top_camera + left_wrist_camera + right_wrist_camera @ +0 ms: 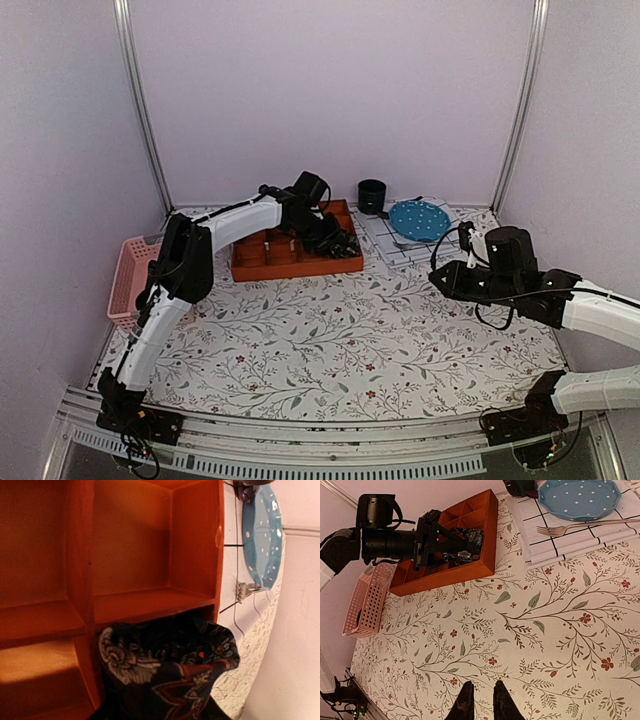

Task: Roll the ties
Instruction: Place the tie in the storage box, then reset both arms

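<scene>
Right hand (483, 690) is the closest thing in its own wrist cam. Its two dark fingers are almost together with a slim gap and hold nothing, hanging over the flowery tabletop (330, 340), well apart from everything else. Tie (170, 675) is bunched up in an end compartment of the orange tray (445, 577), on the plate's side: dark fabric with pale and red patterning. Left hand (447, 540) reaches into that same compartment, right at the tie. Its fingers are apart, not clamped on it. Just beside the tray is a white grid mat (560, 550) with a blue dotted plate (420, 220) and a fork (570, 528) on it, and a black cup (372, 196) behind. Pink basket (130, 275) sits at the tray's other end.
</scene>
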You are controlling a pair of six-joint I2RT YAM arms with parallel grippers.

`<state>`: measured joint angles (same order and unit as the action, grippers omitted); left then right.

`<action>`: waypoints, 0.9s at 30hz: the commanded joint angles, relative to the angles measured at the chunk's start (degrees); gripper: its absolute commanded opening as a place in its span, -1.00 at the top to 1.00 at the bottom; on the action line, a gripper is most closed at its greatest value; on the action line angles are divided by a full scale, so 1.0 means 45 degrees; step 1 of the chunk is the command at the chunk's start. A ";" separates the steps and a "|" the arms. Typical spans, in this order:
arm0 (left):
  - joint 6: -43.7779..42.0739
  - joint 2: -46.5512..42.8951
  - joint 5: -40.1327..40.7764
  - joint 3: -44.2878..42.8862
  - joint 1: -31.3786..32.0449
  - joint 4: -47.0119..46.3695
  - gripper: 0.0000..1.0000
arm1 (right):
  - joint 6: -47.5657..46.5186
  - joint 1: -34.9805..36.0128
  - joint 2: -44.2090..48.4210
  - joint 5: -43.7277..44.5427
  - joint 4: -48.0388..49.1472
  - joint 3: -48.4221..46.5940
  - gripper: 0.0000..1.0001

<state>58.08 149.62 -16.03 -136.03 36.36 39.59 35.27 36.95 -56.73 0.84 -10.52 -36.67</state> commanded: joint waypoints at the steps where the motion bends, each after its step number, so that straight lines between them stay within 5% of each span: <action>1: -0.0242 0.0042 0.0057 0.0025 0.0123 0.0033 0.08 | -0.0059 -0.0086 0.0498 0.0162 -0.0179 0.0160 0.72; 11: -0.0518 -0.1685 0.0247 0.1295 0.0025 -0.0420 -0.98 | -0.0136 -0.0173 0.0419 0.0129 -0.0167 -0.0099 0.71; 27: -0.1495 -0.5335 0.0582 0.4103 -0.0013 -0.1812 -1.00 | -0.0367 -0.0213 0.0091 0.0590 -0.0271 -0.0850 0.57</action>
<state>54.30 133.80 -15.22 -121.21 36.58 34.76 34.59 36.29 -56.75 1.15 -11.60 -37.91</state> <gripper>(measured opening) 0.998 0.174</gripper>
